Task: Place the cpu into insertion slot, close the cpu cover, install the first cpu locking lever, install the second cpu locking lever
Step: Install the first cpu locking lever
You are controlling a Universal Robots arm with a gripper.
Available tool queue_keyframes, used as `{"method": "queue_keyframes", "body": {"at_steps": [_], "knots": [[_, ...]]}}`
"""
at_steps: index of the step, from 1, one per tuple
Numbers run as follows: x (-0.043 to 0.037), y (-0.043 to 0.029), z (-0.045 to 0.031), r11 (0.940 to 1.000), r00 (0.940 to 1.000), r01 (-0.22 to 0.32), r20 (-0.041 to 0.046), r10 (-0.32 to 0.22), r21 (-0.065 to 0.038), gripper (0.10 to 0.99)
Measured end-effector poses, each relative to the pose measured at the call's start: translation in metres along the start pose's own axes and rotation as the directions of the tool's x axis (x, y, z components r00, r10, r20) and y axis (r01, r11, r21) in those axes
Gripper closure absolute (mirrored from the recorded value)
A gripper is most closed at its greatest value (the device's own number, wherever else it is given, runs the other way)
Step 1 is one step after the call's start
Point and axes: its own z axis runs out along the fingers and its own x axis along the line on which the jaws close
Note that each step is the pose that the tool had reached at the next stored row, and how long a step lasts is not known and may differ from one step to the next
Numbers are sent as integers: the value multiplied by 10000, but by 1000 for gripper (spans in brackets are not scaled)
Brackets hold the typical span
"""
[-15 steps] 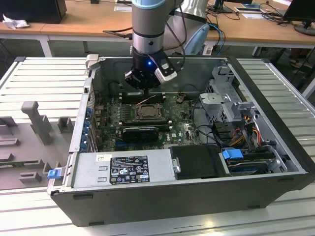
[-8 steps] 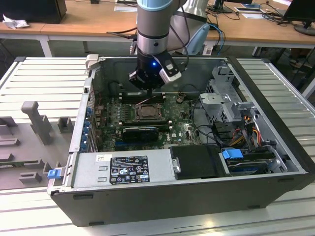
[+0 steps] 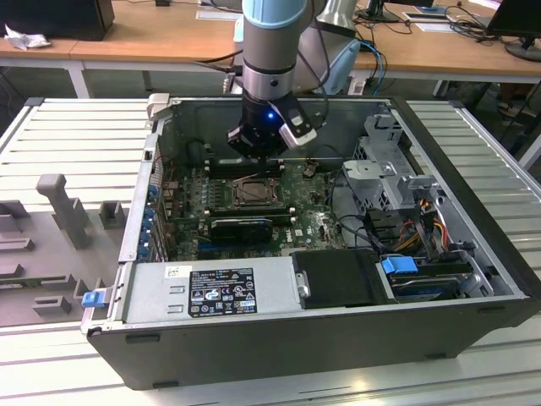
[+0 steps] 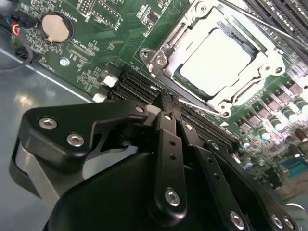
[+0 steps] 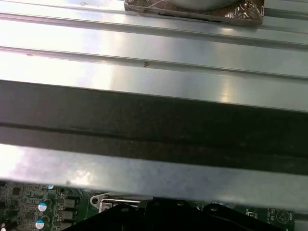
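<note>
Bright overhead light glares off the ribbed metal table (image 5: 154,48) in the first wrist view. The gripper (image 4: 168,144) looms dark and soft.

Open black PC case (image 3: 473,279) on a ribbed metal table (image 3: 76,135). Power supply (image 3: 211,292) along the near side, blue clip (image 3: 399,265) by the drive cage. Coin cell battery (image 4: 55,26) on the green board. Grey fixture blocks (image 3: 63,207) at the exterior view's left; wooden desks (image 3: 152,38) behind. Foil-like object (image 5: 192,9) on the ribs, hard to identify.
</note>
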Motion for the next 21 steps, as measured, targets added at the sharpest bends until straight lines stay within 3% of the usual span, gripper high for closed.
{"method": "queue_keyframes", "body": {"at_steps": [7, 16, 19, 21], "knots": [[-16, -9, 79, 10000, 10000, 2, -6, -2, 55, 980], [-26, -3, 120, 9991, 10000, 5, -42, -3, 418, 980], [-32, 9, 134, 9991, 10000, 5, -41, -3, 418, 980], [-32, 11, 134, 9993, 10000, 4, -36, -2, 364, 980]]}}
